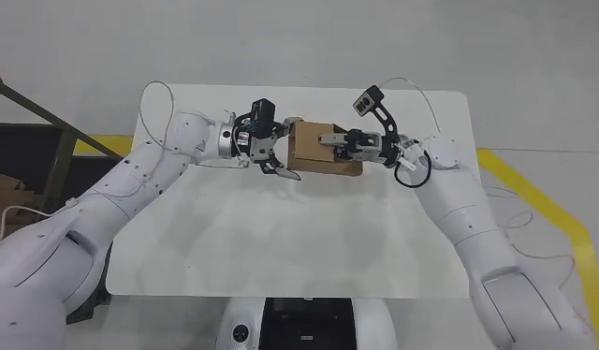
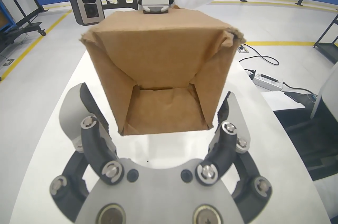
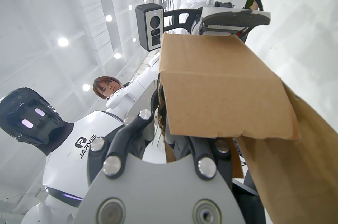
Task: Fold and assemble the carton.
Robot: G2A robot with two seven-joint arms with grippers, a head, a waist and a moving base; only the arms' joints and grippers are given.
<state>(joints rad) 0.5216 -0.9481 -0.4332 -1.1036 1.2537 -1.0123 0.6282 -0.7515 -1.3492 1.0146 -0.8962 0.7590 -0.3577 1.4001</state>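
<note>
**Q:** Carton, where?
**A:** The carton (image 1: 314,149) is held up on its side above the far middle of the table (image 1: 281,247), between my two grippers. It is plain brown cardboard.
**Q:** Left gripper?
**A:** My left gripper (image 1: 284,150) sits at the carton's open end, spread wide. In the left wrist view its fingers (image 2: 91,108) stand on either side of the mouth's lower corners, close but not touching the cardboard.
**Q:** So holding nothing?
**A:** Nothing. The jaws are apart and the mouth faces straight into that wrist camera. I see down the inside: four walls, with the far end closed off by cardboard panels.
**Q:** Right gripper?
**A:** My right gripper (image 1: 339,142) comes in from the opposite end, over the carton's top wall. In the right wrist view a cardboard wall runs between its fingers (image 3: 148,101), so it is clamped on the carton.
**Q:** Anything loose?
**A:** One flap (image 3: 290,169) hangs free off the end nearest my right wrist. The top edge at the mouth is frayed at both corners.
**Q:** Carton on the table or lifted?
**A:** Lifted. Its lower edge is well above the tabletop.
</note>
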